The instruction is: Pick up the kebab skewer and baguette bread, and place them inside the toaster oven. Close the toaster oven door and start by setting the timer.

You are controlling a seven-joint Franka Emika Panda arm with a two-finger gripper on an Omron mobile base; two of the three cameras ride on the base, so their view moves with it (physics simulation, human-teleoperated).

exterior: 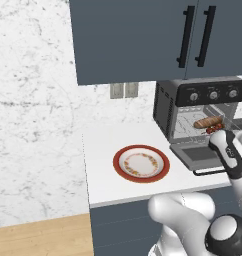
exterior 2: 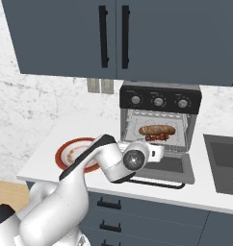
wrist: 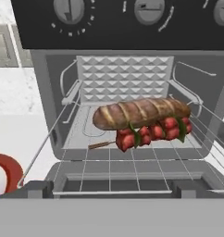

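Note:
The toaster oven (exterior: pixel 193 107) stands on the counter with its door (exterior: pixel 198 156) dropped flat. Inside, on the wire rack, the golden-brown baguette bread (wrist: pixel 141 112) lies crosswise. The kebab skewer (wrist: pixel 153 132), with red chunks and green bits, rests right in front of it and touches it. My gripper (wrist: pixel 111 189) hovers over the lowered door, facing the oven cavity. It is open, its fingertips (wrist: pixel 37 189) spread wide with nothing between them. From the right base view, the bread (exterior 2: pixel 157 129) and skewer (exterior 2: pixel 158 138) sit just beyond my hand. Three silver knobs (exterior 2: pixel 158 101) line the top panel.
A red-rimmed plate (exterior: pixel 124 170) with nothing on it sits on the counter left of the oven. A sink (exterior 2: pixel 224 161) lies to the oven's right. Dark upper cabinets (exterior: pixel 143 35) hang above. The door's black bar handle (exterior 2: pixel 157 182) sits just short of the counter's front edge.

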